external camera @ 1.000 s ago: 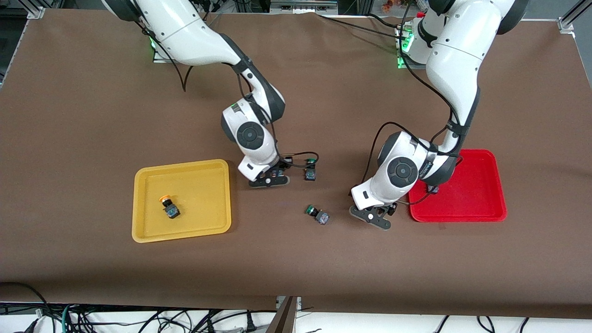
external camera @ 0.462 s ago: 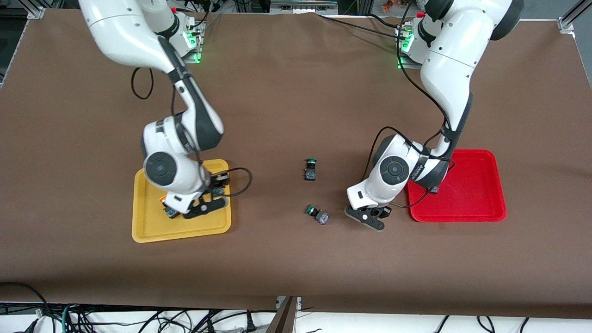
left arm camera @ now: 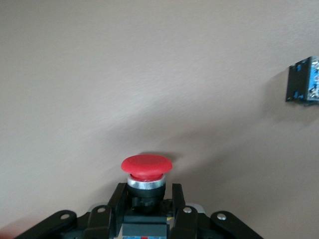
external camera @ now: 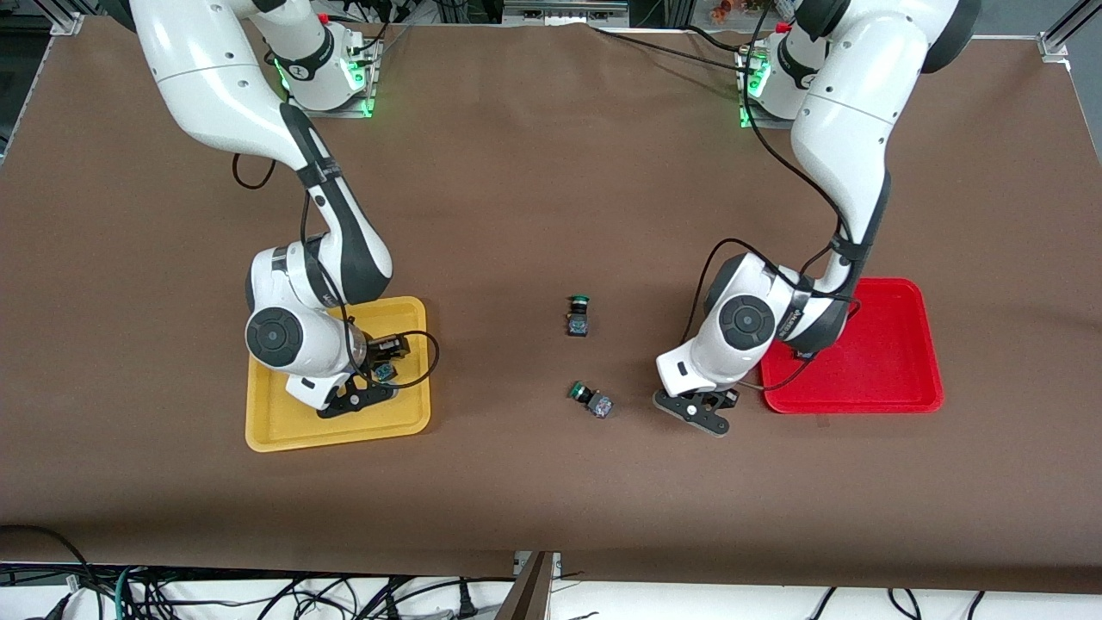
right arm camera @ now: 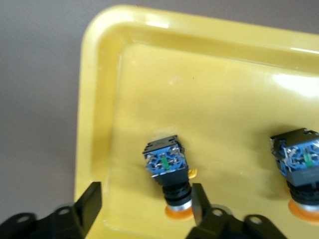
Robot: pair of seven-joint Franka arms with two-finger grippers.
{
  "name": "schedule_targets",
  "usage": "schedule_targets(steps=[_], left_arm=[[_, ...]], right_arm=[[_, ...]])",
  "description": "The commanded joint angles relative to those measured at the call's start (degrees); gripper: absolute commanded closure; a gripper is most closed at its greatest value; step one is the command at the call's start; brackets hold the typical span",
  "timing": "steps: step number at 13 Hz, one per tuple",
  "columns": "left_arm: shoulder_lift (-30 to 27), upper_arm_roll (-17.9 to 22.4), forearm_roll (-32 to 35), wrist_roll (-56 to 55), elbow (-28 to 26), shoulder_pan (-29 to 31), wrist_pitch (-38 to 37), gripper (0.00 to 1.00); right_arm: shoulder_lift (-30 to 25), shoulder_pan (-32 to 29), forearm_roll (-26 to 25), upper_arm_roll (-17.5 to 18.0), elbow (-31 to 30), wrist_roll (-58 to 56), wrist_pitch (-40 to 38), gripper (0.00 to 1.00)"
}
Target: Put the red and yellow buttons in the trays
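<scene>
My right pincer (external camera: pixel 355 401) hangs open over the yellow tray (external camera: pixel 275 435); my left pincer (external camera: pixel 699 412) grips a red button (left arm camera: pixel 146 169) above the tabletop (external camera: pixel 551 482).

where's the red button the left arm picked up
The red button sits clamped in the left gripper, over bare table between the red tray and the nearer green button.

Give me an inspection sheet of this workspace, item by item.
Surface: brown table cover, flat.
Job's things: two yellow buttons lie in the yellow tray; one red button is held beside the red tray, not in it.
Clutter: two green buttons on the table between the trays.
Pincers: left pincer shut on the red button over the table; right pincer open above the yellow buttons.
Cables: black leads loop at both wrists; tangle below the table's near edge.
Surroundings: frame posts at the corners.
</scene>
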Motion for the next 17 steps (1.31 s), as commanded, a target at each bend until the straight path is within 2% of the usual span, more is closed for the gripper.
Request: schedule_targets(steps=[1, 3, 4, 5, 6, 8, 9, 10, 11, 13, 15, 17], left_arm=[[-8.4, 1.9, 2.8, 4.3, -1.3, 2.4, -14.5, 0.89], [-8.8, 3.1, 4.0, 13.6, -0.6, 5.5, -22.8, 0.9], [-8.9, 4.5, 5.3, 14.8, -1.2, 6.6, -23.5, 0.84], [-8.4, 5.5, 7.3, 16.2, -1.8, 7.8, -24.4, 0.83], [-8.1, 5.5, 7.7, 17.0, -3.1, 10.8, -23.8, 0.79], [-7.1, 3.9, 7.0, 17.0, -5.9, 15.7, -20.3, 0.77], [-7.2, 3.4, 7.0, 17.0, -7.1, 16.2, -18.7, 0.75], [-7.2, 3.4, 7.0, 17.0, -7.2, 16.1, -18.4, 0.53], [-7.2, 3.4, 7.0, 17.0, -6.9, 16.3, -18.3, 0.01], [-9.6, 3.2, 7.0, 17.0, -6.6, 16.0, -18.7, 0.0], [-16.6, 1.2, 6.7, 16.6, -6.4, 16.1, -19.0, 0.0], [-24.4, 0.0, 2.2, 16.2, -5.4, 16.3, -23.2, 0.0]], right_arm=[[-7.5, 0.4, -0.7, 0.3, -1.1, 3.3, -2.8, 0.01], [-10.9, 0.2, -1.4, -0.6, -0.6, 2.5, -3.2, 0.01], [-12.4, 0.1, -1.3, -0.9, -0.6, 2.2, -3.6, 0.01], [-14.2, -0.1, -0.9, -0.9, -0.6, 2.7, -5.7, 0.01], [-16.4, -0.1, -1.0, -0.9, -0.5, 3.4, -9.3, 0.01], [-21.0, -0.2, -1.4, -1.5, -0.7, 3.8, -15.7, 0.0], [-23.3, -0.1, -1.4, -2.4, -0.9, 3.9, -19.4, 0.0], [-25.4, -0.2, -1.5, -2.8, -1.3, 3.9, -21.6, 0.0], [-27.1, -0.2, -1.5, -3.8, -1.5, 3.9, -23.7, 0.0], [-29.3, -0.1, -1.6, -5.1, -3.2, 3.9, -26.2, 0.0], [-34.1, -0.1, -2.1, -5.2, -8.1, 3.9, -26.2, 0.0], [-37.9, -0.1, -2.4, -5.3, -11.4, 3.9, -26.3, 0.0]])
